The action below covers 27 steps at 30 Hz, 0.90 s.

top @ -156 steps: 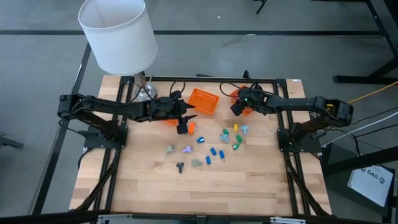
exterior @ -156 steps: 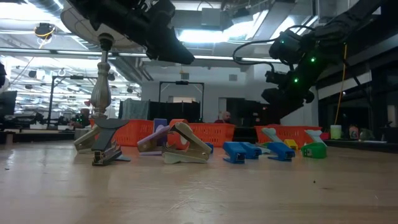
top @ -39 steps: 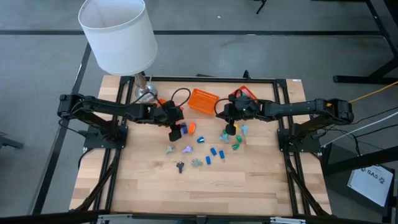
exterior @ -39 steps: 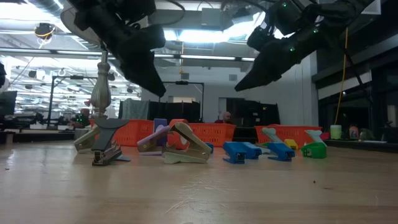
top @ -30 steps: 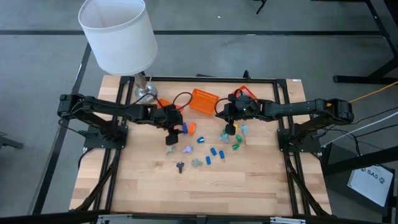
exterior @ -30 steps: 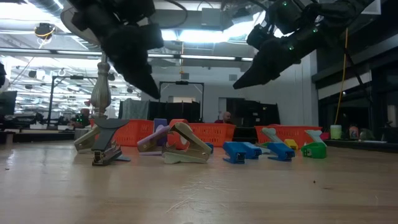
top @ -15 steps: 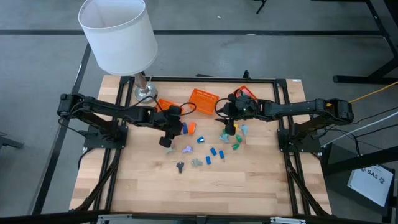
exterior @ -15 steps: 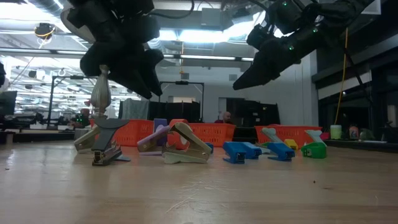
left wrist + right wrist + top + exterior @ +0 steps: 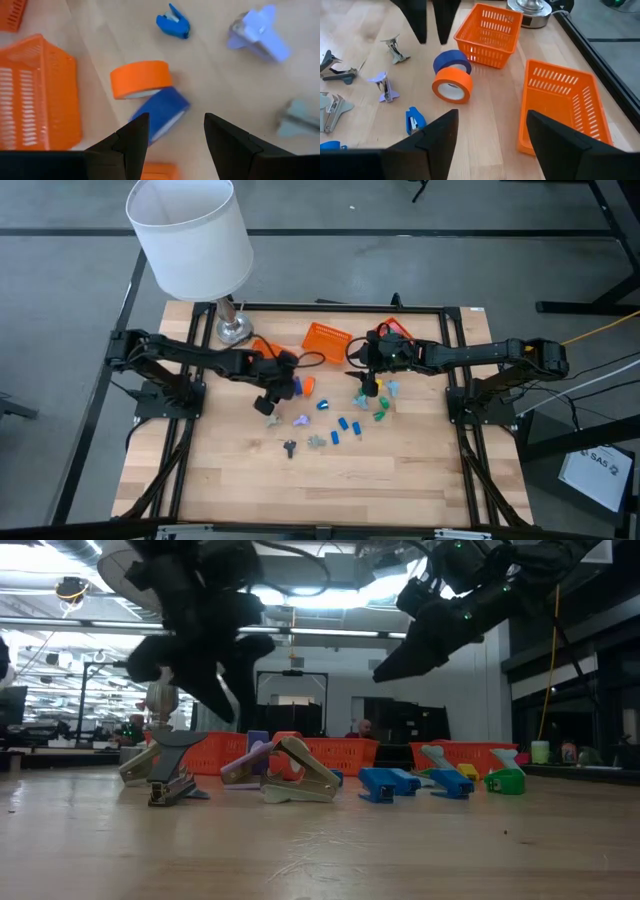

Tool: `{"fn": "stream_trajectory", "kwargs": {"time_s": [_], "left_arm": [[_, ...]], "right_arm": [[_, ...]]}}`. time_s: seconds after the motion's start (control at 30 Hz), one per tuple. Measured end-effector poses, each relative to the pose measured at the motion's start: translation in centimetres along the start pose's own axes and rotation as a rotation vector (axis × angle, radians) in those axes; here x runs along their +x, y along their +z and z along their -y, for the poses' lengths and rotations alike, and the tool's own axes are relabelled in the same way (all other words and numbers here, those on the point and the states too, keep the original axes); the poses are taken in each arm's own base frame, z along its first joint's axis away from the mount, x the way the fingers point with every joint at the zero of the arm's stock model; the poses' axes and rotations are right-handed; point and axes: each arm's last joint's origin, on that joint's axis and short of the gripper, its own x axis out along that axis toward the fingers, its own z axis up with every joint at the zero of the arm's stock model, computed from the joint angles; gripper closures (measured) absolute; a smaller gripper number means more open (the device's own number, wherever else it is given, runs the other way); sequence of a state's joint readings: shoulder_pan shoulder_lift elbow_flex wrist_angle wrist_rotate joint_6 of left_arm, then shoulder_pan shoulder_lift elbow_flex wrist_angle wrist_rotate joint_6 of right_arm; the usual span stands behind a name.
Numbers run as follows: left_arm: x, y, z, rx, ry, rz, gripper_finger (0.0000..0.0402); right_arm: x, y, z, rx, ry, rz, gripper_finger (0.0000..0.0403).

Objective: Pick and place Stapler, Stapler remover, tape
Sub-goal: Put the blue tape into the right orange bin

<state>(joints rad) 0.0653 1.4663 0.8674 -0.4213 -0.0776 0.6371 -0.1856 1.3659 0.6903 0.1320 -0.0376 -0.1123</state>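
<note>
An orange tape roll (image 9: 141,85) and a blue tape roll (image 9: 160,114) lie side by side on the wooden table; they also show in the high view (image 9: 307,386) and in the right wrist view (image 9: 452,86). My left gripper (image 9: 268,406) hangs open and empty above the table just left of the rolls, its fingers pointing down (image 9: 228,705); in its wrist view the blue roll shows between the fingers (image 9: 174,120). My right gripper (image 9: 368,388) hangs open and empty in the air to the right of the rolls (image 9: 490,117). Small staple removers (image 9: 300,420) and blue staplers (image 9: 343,425) lie scattered nearer the front.
Orange baskets stand at the back: one in the middle (image 9: 328,340), one behind my left arm (image 9: 260,347), one by my right arm (image 9: 562,107). A lamp with a white shade (image 9: 190,235) stands at the far left corner. Bare wood lies along the near edge.
My left gripper has come down and a little toward the table's near left, close to the tape rolls, and has turned about so that its fingers point down. The rolls have stayed where they were, but my right gripper has risen and moved toward the near left.
</note>
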Motion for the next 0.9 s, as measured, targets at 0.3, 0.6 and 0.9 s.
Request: {"fn": "stream_trajectory", "kwargs": {"time_s": [0.3,0.6,0.9], "left_arm": [[1.0,1.7,-1.3,0.220,-0.038,-0.135,0.0215],[3.3,2.0,-1.7,0.370,-0.041,-0.195,0.0215],[4.2,1.8,-1.3,0.383,-0.088,-0.199,0.0215]], "right_arm": [[0.0,0.0,0.0,-0.002,0.000,-0.001,0.0165],[0.0,0.0,0.0,-0.024,-0.003,-0.002,0.0165],[0.0,0.0,0.0,-0.027,-0.003,-0.002,0.0166]]}}
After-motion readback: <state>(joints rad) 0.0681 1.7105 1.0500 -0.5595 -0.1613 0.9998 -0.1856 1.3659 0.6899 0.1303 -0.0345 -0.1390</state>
